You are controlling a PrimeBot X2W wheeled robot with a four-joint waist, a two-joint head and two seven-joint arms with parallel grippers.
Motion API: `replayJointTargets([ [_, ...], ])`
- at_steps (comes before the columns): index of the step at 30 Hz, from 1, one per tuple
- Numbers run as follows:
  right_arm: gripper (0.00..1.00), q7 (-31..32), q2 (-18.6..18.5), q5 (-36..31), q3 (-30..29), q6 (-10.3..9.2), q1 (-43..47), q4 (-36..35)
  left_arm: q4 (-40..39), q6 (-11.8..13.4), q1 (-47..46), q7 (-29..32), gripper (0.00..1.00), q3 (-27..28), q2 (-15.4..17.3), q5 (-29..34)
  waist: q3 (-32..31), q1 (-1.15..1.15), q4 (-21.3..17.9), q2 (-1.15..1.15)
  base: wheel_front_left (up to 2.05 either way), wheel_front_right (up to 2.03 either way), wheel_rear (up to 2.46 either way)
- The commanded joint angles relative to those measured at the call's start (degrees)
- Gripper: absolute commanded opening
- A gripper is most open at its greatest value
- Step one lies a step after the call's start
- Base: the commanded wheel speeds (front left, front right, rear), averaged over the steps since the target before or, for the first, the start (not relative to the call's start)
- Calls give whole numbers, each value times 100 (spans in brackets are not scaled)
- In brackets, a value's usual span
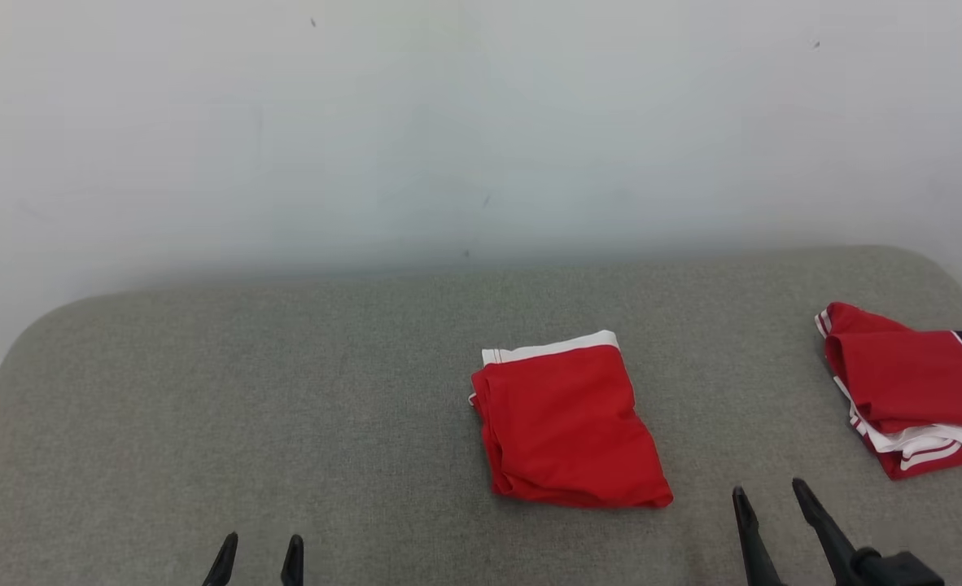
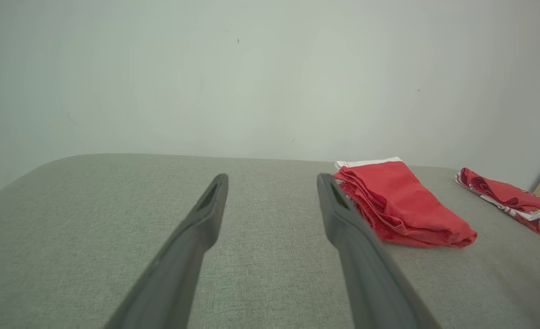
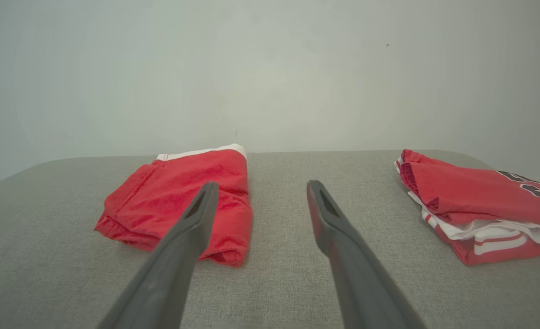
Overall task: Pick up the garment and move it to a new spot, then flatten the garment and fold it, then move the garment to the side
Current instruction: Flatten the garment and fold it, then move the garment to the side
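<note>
The garment (image 1: 566, 423) is a red pair of shorts with a white waistband, folded into a neat rectangle at the middle of the grey padded table (image 1: 286, 391). The left wrist view has the garment (image 2: 402, 205) right of my fingers, and in the right wrist view the garment (image 3: 183, 201) lies ahead on the left. My left gripper (image 1: 258, 547) is open near the front edge, well left of it and empty. My right gripper (image 1: 764, 490) is open just off the garment's near right corner, holding nothing.
A second folded red garment (image 1: 912, 387) with white trim and dark lettering lies at the table's right edge, also seen as the red jersey (image 3: 480, 205) in the right wrist view. A pale wall (image 1: 448, 122) stands behind the table. Bare grey surface stretches to the left.
</note>
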Motion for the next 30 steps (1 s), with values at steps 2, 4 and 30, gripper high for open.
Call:
replayJointTargets([
  [2,100,-20,33,-50,7,-8,254,-149,7,-139,217,-3,100,154,-65,87,-123,0,9,0,0,0,0],
  [4,100,-20,60,-74,5,-8,374,-205,49,-241,331,-2,100,217,-89,136,-168,0,6,0,0,0,0],
  [30,100,-20,172,39,-141,-8,725,-247,357,-553,501,-3,100,403,-199,294,-278,0,133,0,0,0,0],
])
